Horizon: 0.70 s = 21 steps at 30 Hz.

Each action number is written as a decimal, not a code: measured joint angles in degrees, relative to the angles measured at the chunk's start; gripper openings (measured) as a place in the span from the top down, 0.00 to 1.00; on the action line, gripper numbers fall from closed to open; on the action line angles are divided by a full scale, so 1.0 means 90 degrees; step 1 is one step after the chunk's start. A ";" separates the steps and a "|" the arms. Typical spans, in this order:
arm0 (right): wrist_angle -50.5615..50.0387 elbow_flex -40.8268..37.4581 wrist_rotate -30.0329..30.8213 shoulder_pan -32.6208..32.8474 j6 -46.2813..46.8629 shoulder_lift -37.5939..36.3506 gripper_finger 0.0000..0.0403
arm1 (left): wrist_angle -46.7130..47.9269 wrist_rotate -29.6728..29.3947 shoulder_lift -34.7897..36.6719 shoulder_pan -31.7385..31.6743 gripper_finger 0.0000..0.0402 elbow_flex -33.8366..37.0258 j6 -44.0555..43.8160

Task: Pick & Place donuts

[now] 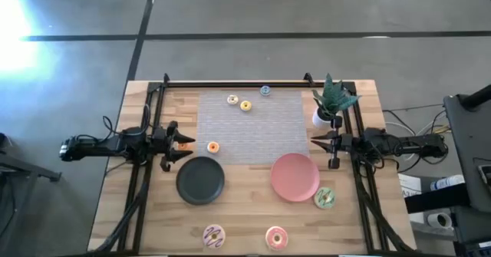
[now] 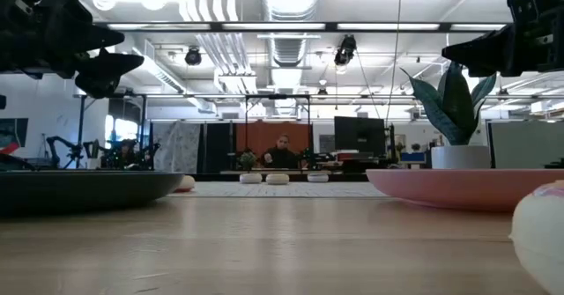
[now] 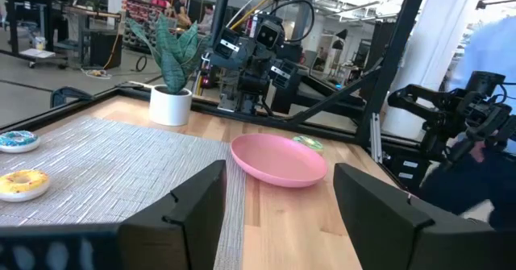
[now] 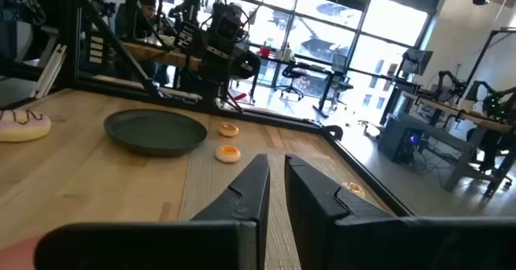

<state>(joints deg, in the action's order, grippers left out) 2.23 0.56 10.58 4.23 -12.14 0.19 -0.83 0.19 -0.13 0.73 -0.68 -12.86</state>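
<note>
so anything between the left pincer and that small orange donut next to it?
Nothing visible. In the high view the left pincer, open, sits just left of the small orange donut with bare table and mat edge between. The dark plate lies nearer the front edge, off that line.

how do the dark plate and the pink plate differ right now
Colour: the dark plate is near black, the pink plate is pale pink.
Side: the dark plate lies toward the left arm, the pink plate toward the right arm.
Neighbours: a green donut lies close beside the pink plate's rim; nothing lies that close to the dark plate.
Both are round, flat on the table and hold no donuts.
</note>
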 joint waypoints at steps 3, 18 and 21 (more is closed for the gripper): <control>0.0001 0.0000 -0.0001 0.0000 -0.0048 0.0000 0.92 | -0.0001 0.0000 0.0001 0.0000 0.49 0.0002 0.0000; -0.0184 0.0003 -0.1015 0.0000 0.6612 0.0008 0.92 | 0.0001 0.0002 -0.0001 0.0000 0.49 0.0001 0.0000; -0.0175 0.0005 -0.0999 0.0000 0.8206 0.0129 0.92 | 0.0001 0.0001 -0.0001 0.0000 0.49 -0.0001 0.0000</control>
<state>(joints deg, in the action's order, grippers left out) 0.66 0.60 1.58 4.23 61.71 1.34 -0.82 0.20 -0.14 0.73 -0.69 -12.86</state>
